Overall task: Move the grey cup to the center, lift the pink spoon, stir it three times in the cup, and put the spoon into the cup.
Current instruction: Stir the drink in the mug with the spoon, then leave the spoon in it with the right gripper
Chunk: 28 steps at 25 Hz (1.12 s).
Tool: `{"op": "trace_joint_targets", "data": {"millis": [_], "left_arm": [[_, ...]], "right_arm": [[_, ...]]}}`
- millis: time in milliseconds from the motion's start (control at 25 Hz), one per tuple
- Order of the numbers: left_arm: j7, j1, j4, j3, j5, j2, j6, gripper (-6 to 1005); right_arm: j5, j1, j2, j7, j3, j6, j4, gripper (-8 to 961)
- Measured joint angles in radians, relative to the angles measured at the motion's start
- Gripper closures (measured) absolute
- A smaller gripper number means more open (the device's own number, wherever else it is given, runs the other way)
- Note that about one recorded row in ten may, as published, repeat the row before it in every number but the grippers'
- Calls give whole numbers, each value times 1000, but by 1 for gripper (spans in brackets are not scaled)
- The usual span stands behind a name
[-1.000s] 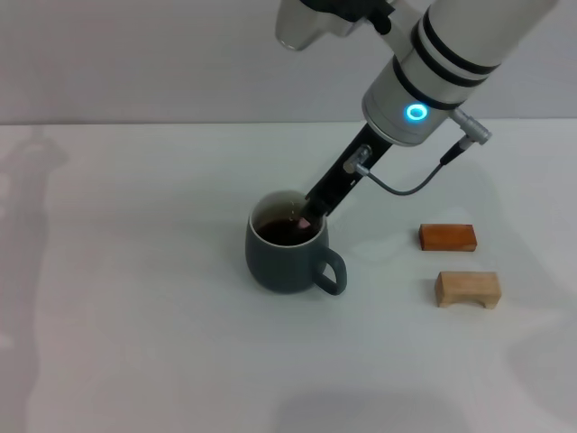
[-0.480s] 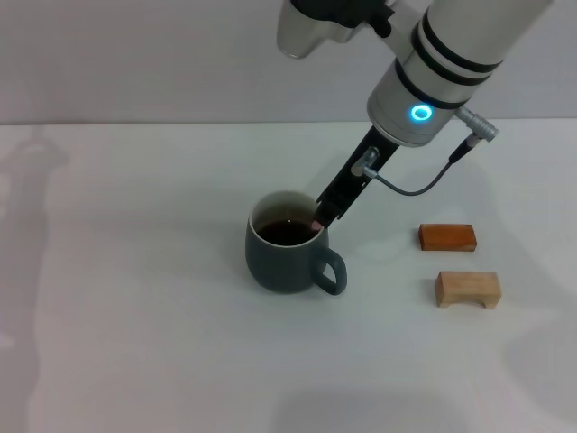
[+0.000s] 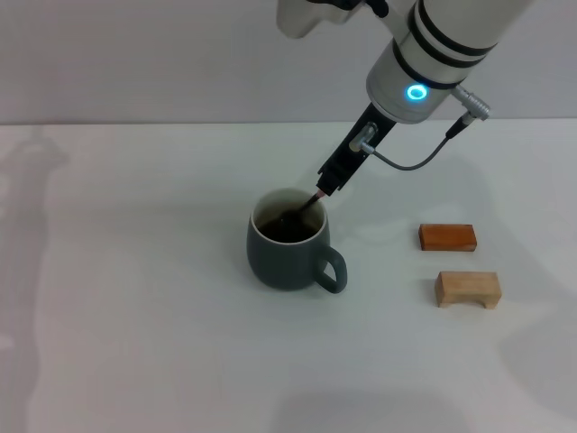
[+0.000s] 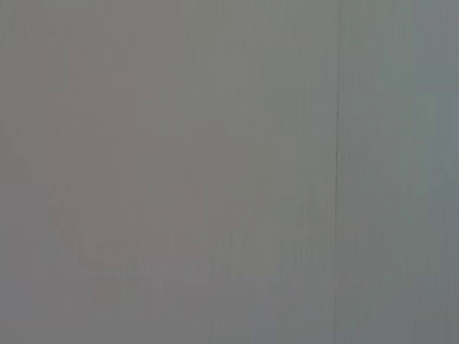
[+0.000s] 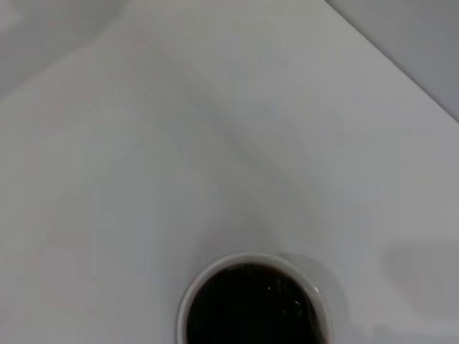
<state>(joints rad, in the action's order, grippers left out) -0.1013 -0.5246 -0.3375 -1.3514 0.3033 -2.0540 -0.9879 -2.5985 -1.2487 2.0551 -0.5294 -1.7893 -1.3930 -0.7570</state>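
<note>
Right gripper, a slim black tool slanting down from the white arm at the upper right of the frame, pinches the small pink-handled metal spoon above the cup's far rim, its bowl end dipping into the dark liquid. Near the centre sits the squat blue-grey ceramic mug, handle toward lower right. Right of it lie a pale wooden block and, farther back, an orange-brown block on the white table.

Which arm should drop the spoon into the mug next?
Right. The right pincer already holds the pink spoon above the grey mug, its lower end dipping into the dark liquid. The left arm is out of the head view, so opening the right pincer looks simplest.
</note>
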Motion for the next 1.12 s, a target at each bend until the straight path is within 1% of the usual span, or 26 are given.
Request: {"op": "trace_joint_targets", "data": {"millis": [120, 200, 360, 400, 520, 560, 760, 880, 1000, 1040, 1120], "left_arm": [[0, 0, 0, 0, 0, 0, 0, 891], [0, 0, 0, 0, 0, 0, 0, 891], [0, 0, 0, 0, 1, 1, 0, 890], [0, 0, 0, 0, 1, 1, -1, 890], [0, 0, -1, 0, 1, 1, -2, 890], [0, 0, -1, 0, 0, 1, -7, 889], [0, 0, -2, 0, 0, 2, -8, 888], [-1, 0, -2, 0, 0, 2, -9, 888], [-1, 0, -2, 0, 0, 2, -9, 887], [-1, 0, -2, 0, 0, 2, -9, 887], [-1, 0, -2, 0, 0, 2, -9, 887]], "right_arm": [[4, -2, 1, -5, 0, -24, 1, 828], [34, -8, 7, -15, 3, -51, -3, 828], [82, -13, 8, -19, 5, -56, -8, 828], [85, -15, 8, -19, 2, -39, -11, 828], [69, -19, 8, -13, 0, -12, -9, 828], [34, -25, 7, -7, 0, 11, -4, 828], [-12, -30, 8, -5, 0, 10, 0, 828], [-3, -34, 10, -10, 5, -25, 2, 828], [41, -35, 12, -22, 8, -54, 2, 828], [74, -36, 12, -27, 9, -58, -2, 828], [81, -36, 12, -27, 8, -52, -5, 828]]}}
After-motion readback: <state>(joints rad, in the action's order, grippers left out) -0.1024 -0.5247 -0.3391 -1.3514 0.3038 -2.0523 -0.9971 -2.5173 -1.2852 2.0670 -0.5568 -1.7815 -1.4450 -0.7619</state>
